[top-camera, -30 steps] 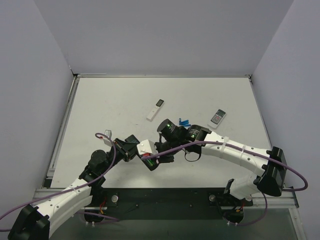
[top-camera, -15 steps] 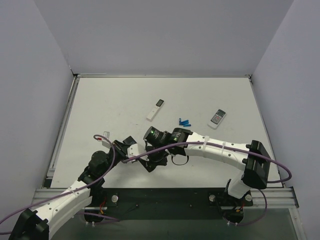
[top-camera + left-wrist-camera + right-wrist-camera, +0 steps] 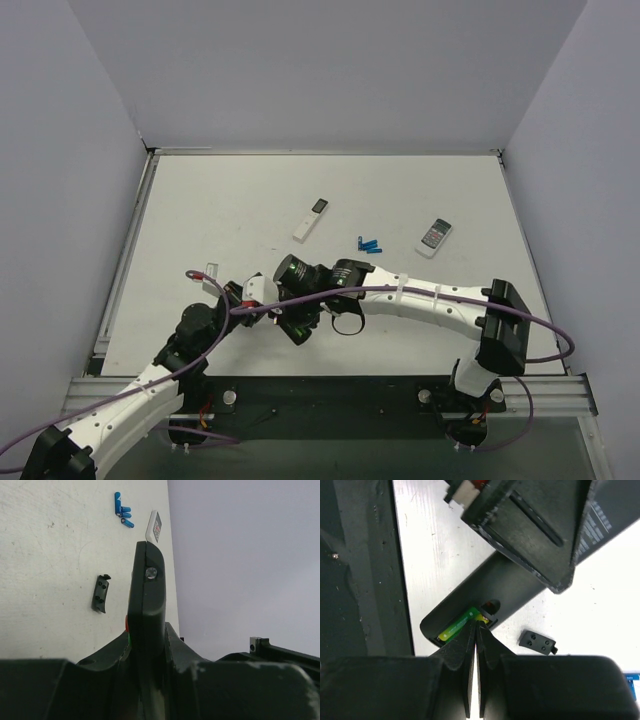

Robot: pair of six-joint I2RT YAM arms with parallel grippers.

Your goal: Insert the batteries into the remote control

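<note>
The black remote control [image 3: 512, 585] lies back-up with its battery bay open. A green battery [image 3: 454, 627] sits in the bay. My right gripper [image 3: 476, 622] is shut with nothing between its fingers, and its tips touch the end of that battery. My left gripper [image 3: 147, 630] is shut on the remote [image 3: 146, 590], which shows edge-on between its fingers. In the top view both grippers meet over the remote [image 3: 299, 331] near the table's front edge. The remote's small black battery cover [image 3: 537, 642] lies loose on the table beside it [image 3: 101, 594].
Several blue cells [image 3: 370, 244] lie mid-table. A short white remote [image 3: 435, 234] is to their right and a slim white stick remote [image 3: 311, 218] to their left. The table's dark front edge [image 3: 365, 580] runs close to the remote.
My right gripper has moved left and nearer, down onto the remote's battery bay, uncovering the blue cells. My left gripper has come down slightly with the remote.
</note>
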